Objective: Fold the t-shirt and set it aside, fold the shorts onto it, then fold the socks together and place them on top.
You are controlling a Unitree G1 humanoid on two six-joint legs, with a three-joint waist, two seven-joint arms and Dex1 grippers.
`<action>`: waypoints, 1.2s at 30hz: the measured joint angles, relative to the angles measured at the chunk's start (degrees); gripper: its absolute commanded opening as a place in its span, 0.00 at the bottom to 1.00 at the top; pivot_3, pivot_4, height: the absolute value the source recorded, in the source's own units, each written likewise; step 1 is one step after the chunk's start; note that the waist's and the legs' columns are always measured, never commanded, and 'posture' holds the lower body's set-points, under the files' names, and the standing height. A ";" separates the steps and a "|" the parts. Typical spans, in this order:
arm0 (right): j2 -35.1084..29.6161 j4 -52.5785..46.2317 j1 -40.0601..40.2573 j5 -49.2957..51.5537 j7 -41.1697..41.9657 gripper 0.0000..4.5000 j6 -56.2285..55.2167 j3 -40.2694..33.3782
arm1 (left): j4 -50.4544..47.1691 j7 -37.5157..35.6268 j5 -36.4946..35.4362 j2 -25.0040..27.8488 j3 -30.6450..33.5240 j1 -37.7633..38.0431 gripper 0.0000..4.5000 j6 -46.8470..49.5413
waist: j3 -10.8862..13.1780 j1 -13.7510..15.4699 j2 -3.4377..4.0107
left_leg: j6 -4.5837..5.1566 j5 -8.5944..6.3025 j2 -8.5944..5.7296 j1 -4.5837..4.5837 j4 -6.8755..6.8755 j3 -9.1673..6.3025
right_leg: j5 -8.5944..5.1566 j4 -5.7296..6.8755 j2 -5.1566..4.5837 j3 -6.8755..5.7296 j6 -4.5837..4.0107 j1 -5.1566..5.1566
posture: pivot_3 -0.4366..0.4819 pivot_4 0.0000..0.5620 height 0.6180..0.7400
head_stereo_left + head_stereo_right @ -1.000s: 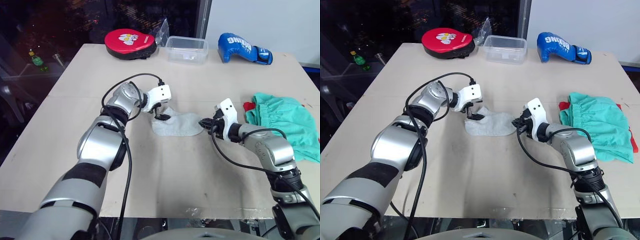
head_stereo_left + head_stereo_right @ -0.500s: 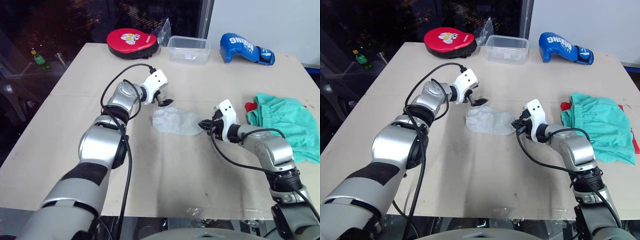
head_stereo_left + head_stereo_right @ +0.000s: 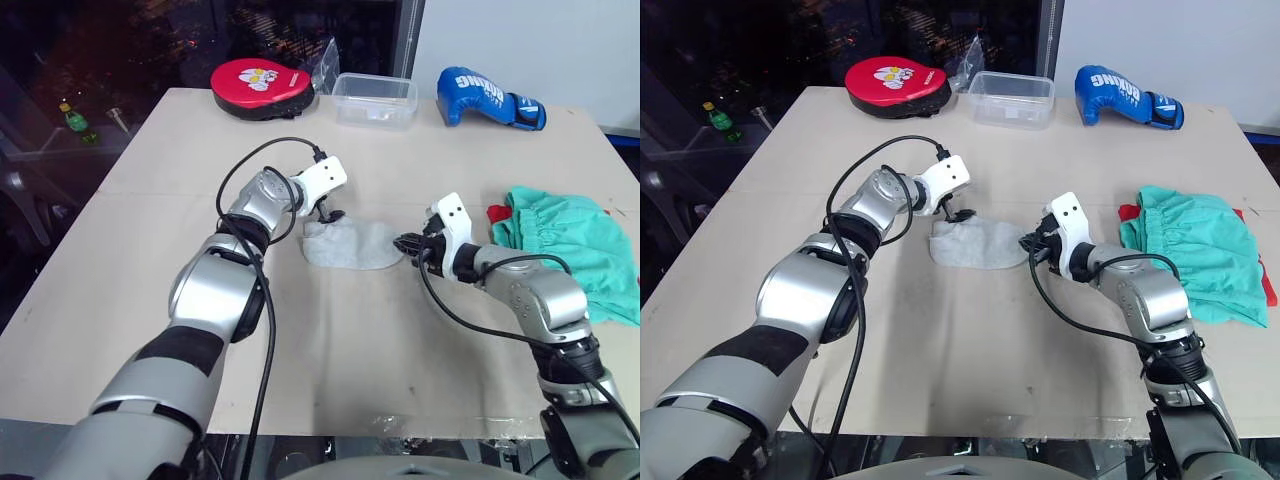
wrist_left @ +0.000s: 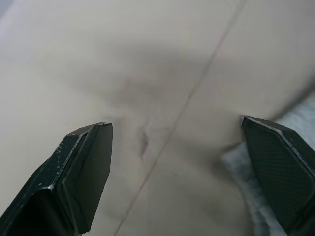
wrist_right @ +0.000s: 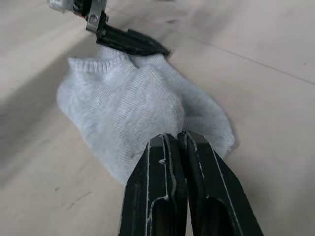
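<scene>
Beige table (image 3: 330, 330), dark window (image 3: 150, 40)

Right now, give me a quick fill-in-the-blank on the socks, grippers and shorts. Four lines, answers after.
1. The right gripper is shut on the ____.
2. The left gripper is ____, with bare table between its fingers.
3. The shorts lie on the robot's ____ side of the table.
4. The shorts lie on top of the red ____.

Missing words: socks; open; right; t-shirt
</scene>
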 measured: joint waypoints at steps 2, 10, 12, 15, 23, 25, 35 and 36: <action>-0.50 -2.43 0.82 1.00 -0.01 0.00 1.28 -0.64 | -0.51 -2.83 0.00 0.64 -0.07 0.07 1.00 0.00 | -0.02 0.00 0.00 | 0.00 0.00 0.00 0.00 0.00 -0.01 | 0.00 0.00 0.00 0.00 0.00 0.00 | 0.48 0.27 1.00; -1.64 -6.03 2.36 3.38 -0.17 0.00 4.22 -0.70 | -2.24 -11.97 -1.43 2.87 0.56 1.48 1.00 1.68 | -0.08 -0.01 -0.01 | 0.01 0.00 0.01 0.01 0.00 -0.02 | 0.00 0.00 0.00 0.01 0.00 0.00 | 0.48 0.27 1.00; -1.63 -6.14 2.39 3.86 -0.16 0.00 4.26 -0.70 | -2.94 -14.44 -2.74 3.41 0.99 1.93 1.00 3.00 | -0.08 -0.02 0.00 | 0.01 0.00 0.01 0.01 0.00 -0.01 | 0.00 0.00 0.00 0.02 0.00 0.00 | 0.48 0.27 1.00; -1.63 -7.19 2.90 5.31 -0.03 0.00 4.45 -0.89 | -3.83 -18.38 -4.82 4.33 1.88 3.27 1.00 4.74 | -0.08 0.00 0.00 | 0.01 -0.01 0.01 0.00 0.00 -0.02 | 0.00 0.00 0.00 0.02 0.00 0.00 | 0.48 0.27 1.00; -0.15 -12.50 4.71 15.83 1.17 0.00 7.39 -6.92 | -7.14 -22.38 -9.00 5.62 4.31 6.39 1.00 9.53 | -0.12 -0.01 -0.01 | 0.03 -0.01 0.06 0.03 0.01 -0.06 | 0.00 0.04 0.00 0.03 -0.01 0.01 | 0.48 0.27 1.00; 0.62 -13.36 4.71 18.61 0.83 0.00 8.03 -8.08 | -7.95 -23.62 -10.91 5.75 5.65 7.18 1.00 12.19 | -0.14 0.01 -0.02 | 0.03 -0.01 0.11 0.03 0.01 -0.06 | 0.00 0.05 0.00 0.03 -0.01 0.02 | 0.48 0.27 1.00; 1.19 -14.35 4.69 25.50 -3.10 0.00 8.53 -11.23 | -12.67 -27.51 -13.57 8.32 6.19 10.99 0.20 16.88 | -0.29 -0.07 -0.02 | 0.03 -0.02 0.12 0.05 0.01 -0.02 | -0.01 0.04 0.01 0.08 -0.01 0.02 | 0.48 0.27 1.00; 1.10 -14.39 4.68 26.29 -3.69 0.00 8.76 -11.33 | -13.23 -27.93 -13.58 8.63 6.07 11.47 0.12 16.95 | -0.30 -0.08 -0.02 | 0.03 -0.02 0.13 0.06 0.00 -0.02 | -0.01 0.04 0.00 0.09 -0.01 0.02 | 0.48 0.27 1.00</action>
